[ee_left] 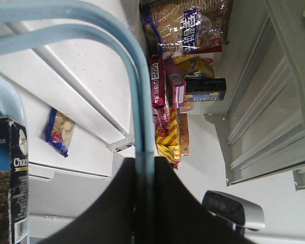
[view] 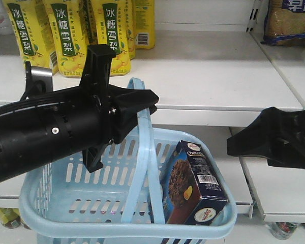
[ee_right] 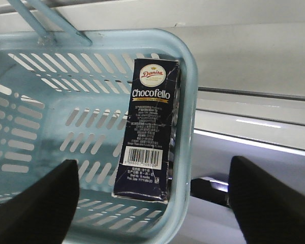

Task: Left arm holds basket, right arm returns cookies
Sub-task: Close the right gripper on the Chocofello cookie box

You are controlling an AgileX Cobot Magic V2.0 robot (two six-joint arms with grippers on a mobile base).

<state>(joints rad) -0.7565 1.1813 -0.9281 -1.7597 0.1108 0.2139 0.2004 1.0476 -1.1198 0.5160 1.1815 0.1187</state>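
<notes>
Left black wedge gripper (view: pixel 142 104) clamped the arched handle (view: pixel 145 152) of the light blue slotted plastic basket (view: pixel 91 230); right black gripper (ee_right: pixel 152 168) gaped wide — dark navy cardboard cookie box (view: pixel 193 183) stood inside, at 4 o'clock.

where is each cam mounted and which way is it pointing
Front view: behind the arms, facing the shelves; shows left arm, right arm, basket.
Left wrist: looks along the basket's handle, clamped in its jaws, toward snack packets.
Right wrist: looks down into the basket at the cookies, between open jaws.
Shared: front and right wrist both see the cookies.
</notes>
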